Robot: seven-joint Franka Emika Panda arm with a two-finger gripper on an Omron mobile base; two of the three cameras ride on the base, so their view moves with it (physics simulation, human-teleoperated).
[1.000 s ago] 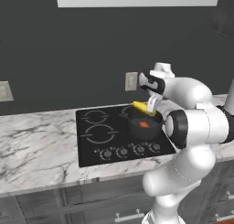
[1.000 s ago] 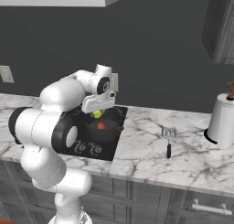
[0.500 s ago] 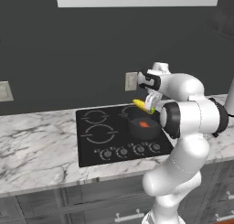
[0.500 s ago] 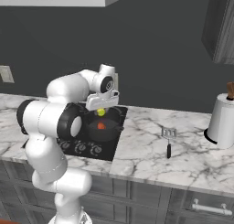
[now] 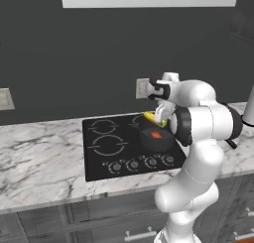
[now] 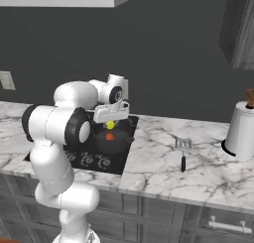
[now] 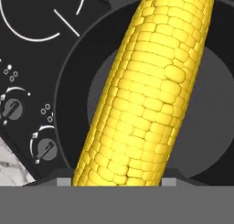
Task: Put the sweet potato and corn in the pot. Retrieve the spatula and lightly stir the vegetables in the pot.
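Note:
My gripper (image 5: 159, 113) is shut on the yellow corn (image 5: 153, 118) and holds it just above the dark pot (image 5: 149, 144) on the cooktop's right burner. In the hand view the corn (image 7: 146, 95) runs up the frame from between the fingers, with the pot (image 7: 73, 81) directly beneath it. The orange sweet potato (image 5: 156, 135) lies inside the pot. From the right base view, the corn (image 6: 110, 125) hangs over the sweet potato (image 6: 110, 136) in the pot (image 6: 113, 146). The spatula (image 6: 182, 151) lies on the marble counter right of the stove.
The black cooktop (image 5: 106, 145) has a row of knobs (image 5: 133, 164) along its front edge. A white paper towel roll (image 6: 240, 133) stands at the counter's far right. The dark wall with an outlet (image 5: 142, 88) is close behind the hand.
The arm's elbow and upper links have swung round. The hand with the corn has stayed over the pot and dropped only slightly.

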